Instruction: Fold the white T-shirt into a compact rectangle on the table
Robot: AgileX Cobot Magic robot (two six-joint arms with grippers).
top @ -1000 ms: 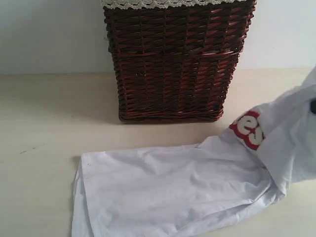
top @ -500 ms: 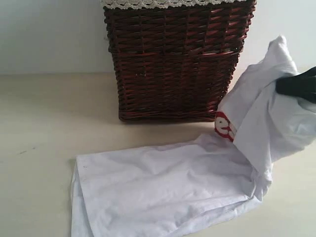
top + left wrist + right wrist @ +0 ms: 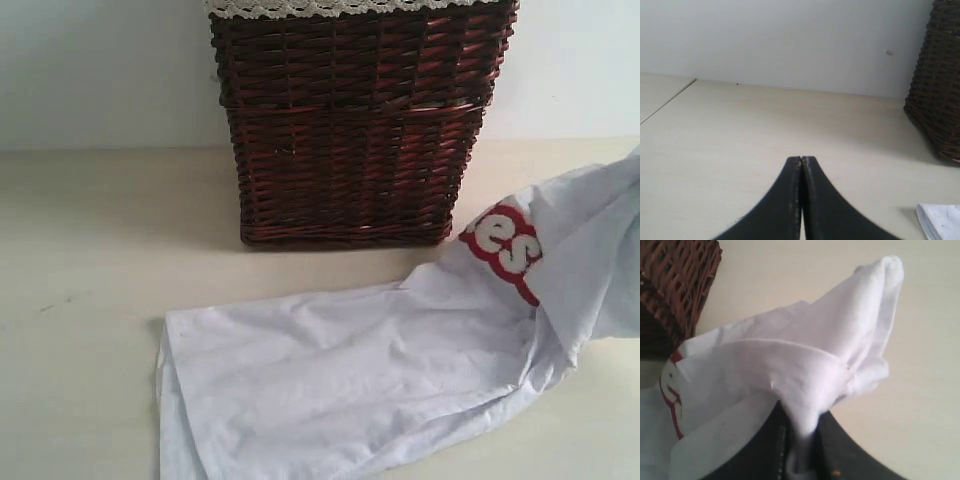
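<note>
The white T-shirt [image 3: 340,380] lies stretched across the table [image 3: 90,260] in front of the basket. Its right end is lifted off the surface toward the right edge of the exterior view, with red-outlined letters [image 3: 505,250] showing on the raised part. In the right wrist view my right gripper [image 3: 801,432] is shut on a bunched fold of the white T-shirt [image 3: 805,365]; that gripper is out of the exterior view. In the left wrist view my left gripper [image 3: 801,161] is shut with nothing between its fingers, high over bare table, and a corner of the shirt [image 3: 940,220] shows beside it.
A dark brown wicker basket [image 3: 355,120] with a lace rim stands at the back middle, just behind the shirt; it also shows as the basket [image 3: 937,85] in the left wrist view. A pale wall [image 3: 100,70] runs behind the table.
Half a second ago the right gripper held the shirt's end high beside the basket; now that end is lower and further right, as it was a second ago. The shirt's left edge shifted slightly right.
</note>
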